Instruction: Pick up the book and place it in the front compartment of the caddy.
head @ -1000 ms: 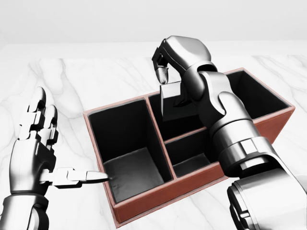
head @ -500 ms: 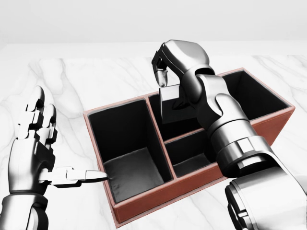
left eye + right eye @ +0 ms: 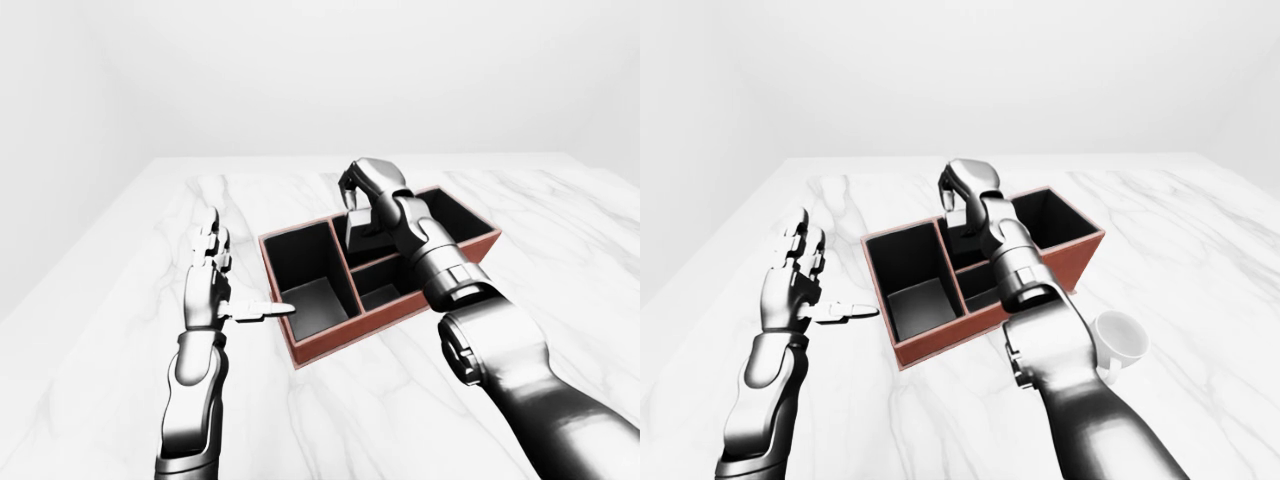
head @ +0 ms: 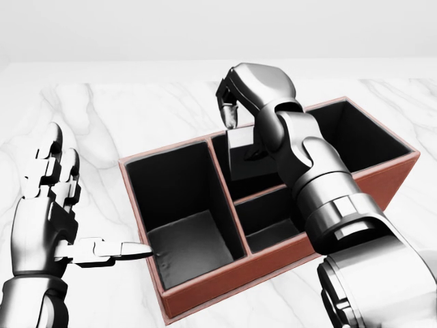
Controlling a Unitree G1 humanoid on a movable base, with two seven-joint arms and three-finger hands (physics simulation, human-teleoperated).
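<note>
Holding the book (image 4: 240,154) upright, our right hand (image 4: 235,102) has its fingers closed on the top edge. The book hangs over the upper middle compartment of the caddy (image 4: 225,273), its lower edge already below the rim.

Compared with a second ago, the book sits a little lower and slightly further toward the bottom of the head view, with the hand carried the same way; the caddy has not shifted. We judge this a slow lowering into a compartment. Whether that cell is the "front" one the task means, we cannot tell from these views.

Our left hand (image 4: 51,205) has its fingers held upright, thumb pointing at the caddy's left wall, just beside it and holding nothing. It has not moved.

The right-eye view alone shows a white mug (image 3: 1118,342) on the marble surface (image 3: 1200,230), near the caddy's right end and partly behind our right arm. The head view crops it out.
</note>
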